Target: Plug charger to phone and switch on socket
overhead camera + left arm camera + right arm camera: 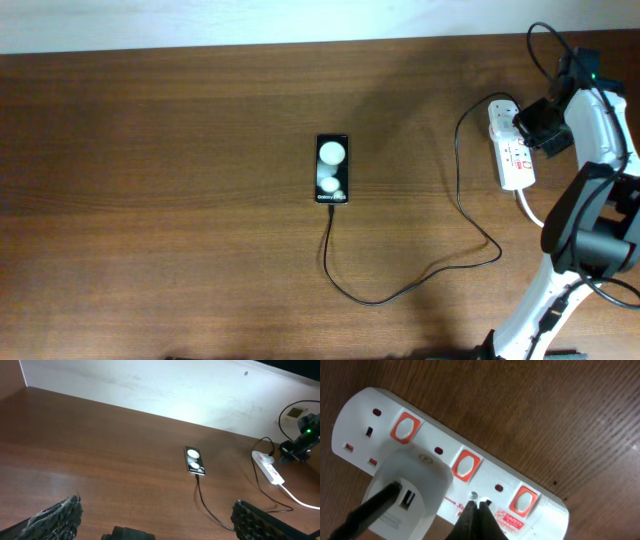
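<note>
- Socket (pixel 512 150) lies flat on the table (pixel 180 200).
- Right gripper (pixel 476 510): fingers pinched together, empty, tips at the socket's face just beside its middle switch (pixel 464 466).
- Charger (pixel 400 290): its plug (pixel 410 485) sits in the socket; the cable reaches the phone (pixel 332 168), well left of the socket.
- Left gripper (pixel 156 506): spread wide, empty, far from the socket.

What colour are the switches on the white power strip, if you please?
Its switches are orange-red, white-centred; clearest in the right wrist view.

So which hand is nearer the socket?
Right. The right hand is right at the socket, tips shut; the left hand is well away, with the socket far across the table.
</note>
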Robot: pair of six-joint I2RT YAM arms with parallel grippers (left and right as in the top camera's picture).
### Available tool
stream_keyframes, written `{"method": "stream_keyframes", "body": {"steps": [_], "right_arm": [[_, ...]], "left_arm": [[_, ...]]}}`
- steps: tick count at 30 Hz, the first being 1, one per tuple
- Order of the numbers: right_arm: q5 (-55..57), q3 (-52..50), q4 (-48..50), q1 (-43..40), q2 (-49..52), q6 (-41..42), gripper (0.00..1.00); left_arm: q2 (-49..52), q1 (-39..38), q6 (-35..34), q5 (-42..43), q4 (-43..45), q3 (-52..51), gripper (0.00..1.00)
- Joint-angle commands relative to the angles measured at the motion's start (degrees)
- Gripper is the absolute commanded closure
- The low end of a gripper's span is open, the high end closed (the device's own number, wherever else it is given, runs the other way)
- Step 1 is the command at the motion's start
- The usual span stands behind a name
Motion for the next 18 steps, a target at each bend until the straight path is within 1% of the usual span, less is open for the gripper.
{"method": "stream_keyframes", "body": {"steps": [1, 18], "right_arm": [[-0.35, 1.2, 0.68, -0.28, 2.62, -0.22, 0.96], [-2.01, 1.25, 4.87, -0.17, 4.63, 1.07, 0.96]], "left_arm": [[-0.79, -0.17, 0.68, -0.42, -0.44, 0.04, 0.01], [-0.79, -0.17, 0.68, -0.39, -1.25, 0.04, 0.01]]}}
